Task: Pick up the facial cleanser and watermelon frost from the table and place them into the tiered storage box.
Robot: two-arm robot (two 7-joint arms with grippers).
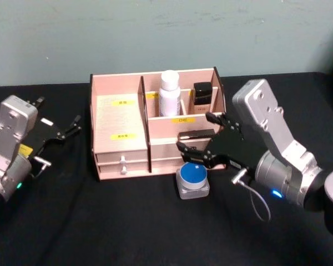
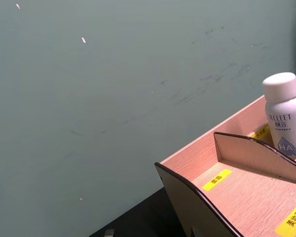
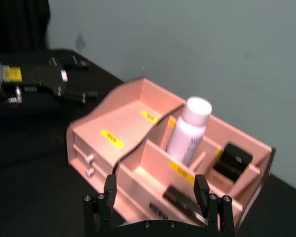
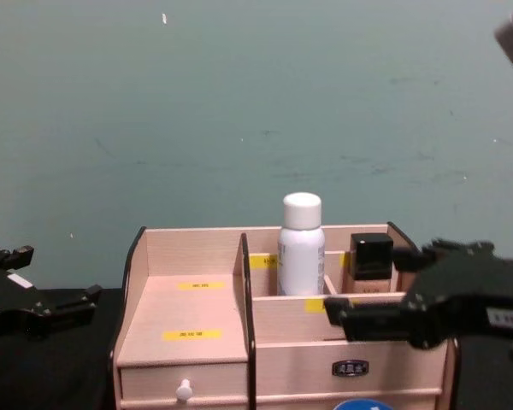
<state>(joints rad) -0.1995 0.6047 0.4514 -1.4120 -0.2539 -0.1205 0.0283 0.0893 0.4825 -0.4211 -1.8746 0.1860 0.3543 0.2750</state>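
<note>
Now, from the head view, the right gripper [image 1: 193, 132] hangs with its fingers spread wide. The watermelon frost [image 1: 192, 178] sits on the table [image 1: 127, 227] below those fingertips and a little nearer the robot, upright with its lid facing up. Beyond the gripper, the facial cleanser [image 1: 168, 91] stands upright in a rear compartment of the tiered storage box [image 1: 116, 119]. The left gripper [image 1: 73, 126] is parked well off to the side, so the right arm is the nearer one.

The left wrist view looks across the box's rim at the cleanser.

In the right wrist view the spread fingers [image 3: 110, 185] frame the box front.

From the chest, the jar's lid lies under the right gripper; I judge a straight descent suits its vertical axis
</note>
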